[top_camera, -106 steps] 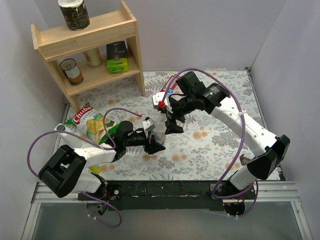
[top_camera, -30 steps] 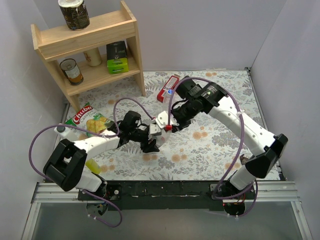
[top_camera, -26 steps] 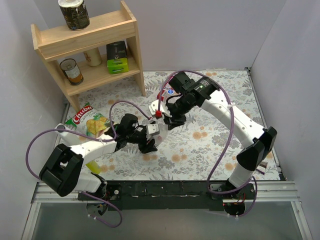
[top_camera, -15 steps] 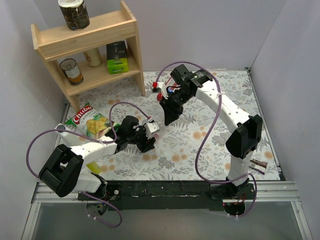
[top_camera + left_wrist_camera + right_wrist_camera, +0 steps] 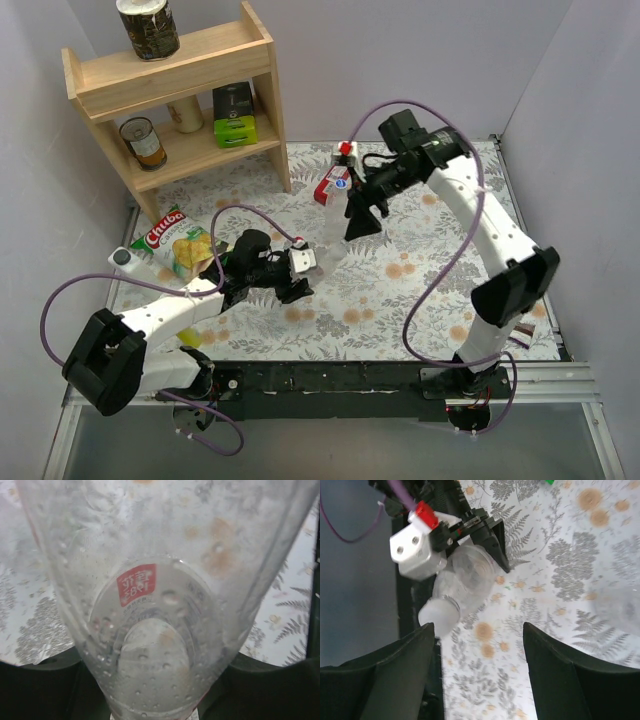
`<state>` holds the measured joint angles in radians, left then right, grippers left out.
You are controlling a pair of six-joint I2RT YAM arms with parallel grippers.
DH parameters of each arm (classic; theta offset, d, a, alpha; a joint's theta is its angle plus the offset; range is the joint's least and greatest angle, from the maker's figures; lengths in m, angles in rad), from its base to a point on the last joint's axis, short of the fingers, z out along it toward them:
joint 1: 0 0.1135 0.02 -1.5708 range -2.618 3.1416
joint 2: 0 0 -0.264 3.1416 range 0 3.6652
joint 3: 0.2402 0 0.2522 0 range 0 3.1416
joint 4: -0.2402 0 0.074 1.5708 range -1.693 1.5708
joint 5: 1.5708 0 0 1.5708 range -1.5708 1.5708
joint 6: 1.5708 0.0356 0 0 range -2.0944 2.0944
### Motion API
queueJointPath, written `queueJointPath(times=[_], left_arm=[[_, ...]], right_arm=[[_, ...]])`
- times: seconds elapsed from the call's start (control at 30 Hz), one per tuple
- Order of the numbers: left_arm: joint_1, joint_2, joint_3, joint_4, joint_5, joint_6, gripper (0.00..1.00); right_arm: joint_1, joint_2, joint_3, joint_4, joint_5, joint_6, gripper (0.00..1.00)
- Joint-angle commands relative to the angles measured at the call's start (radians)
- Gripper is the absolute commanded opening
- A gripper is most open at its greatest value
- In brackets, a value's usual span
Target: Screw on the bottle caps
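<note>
Bottle [image 5: 160, 555], the plain clear one, is clamped in my left pincer [image 5: 293, 276], that arm stretched low across the tabletop [image 5: 420, 290]. My right arm [image 5: 480, 215] arches high toward the back, its right pincer [image 5: 477, 630] spread wide.

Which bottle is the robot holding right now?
The bottle with the whitish cap: the left gripper is clamped on it. The blue-capped bottle sits loose beside the open right gripper.
</note>
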<state>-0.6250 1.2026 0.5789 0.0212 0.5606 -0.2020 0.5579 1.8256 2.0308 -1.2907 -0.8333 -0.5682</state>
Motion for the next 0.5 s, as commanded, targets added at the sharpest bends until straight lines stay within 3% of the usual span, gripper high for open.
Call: queueJointPath(times=[0.0,0.1,0.27,0.47], left_arm=[[-0.007,-0.002,0.068,-0.176,0.186,0.191,0.0],[-0.001,0.035,0.114,-0.225,0.217,0.243,0.0],[-0.001,0.049,0.136,-0.224,0.246,0.259,0.0],[-0.001,0.054,0.145,-0.225,0.254,0.25,0.0]], right_arm=[[-0.003,-0.233,-0.144,-0.018,-0.03,-0.46,0.76],[0.081,-0.326,-0.262,0.002,0.057,-0.652,0.75],[0.149,-0.4,-0.375,0.135,0.164,-0.736,0.75],[0.172,-0.399,-0.394,0.168,0.168,-0.765,0.72]])
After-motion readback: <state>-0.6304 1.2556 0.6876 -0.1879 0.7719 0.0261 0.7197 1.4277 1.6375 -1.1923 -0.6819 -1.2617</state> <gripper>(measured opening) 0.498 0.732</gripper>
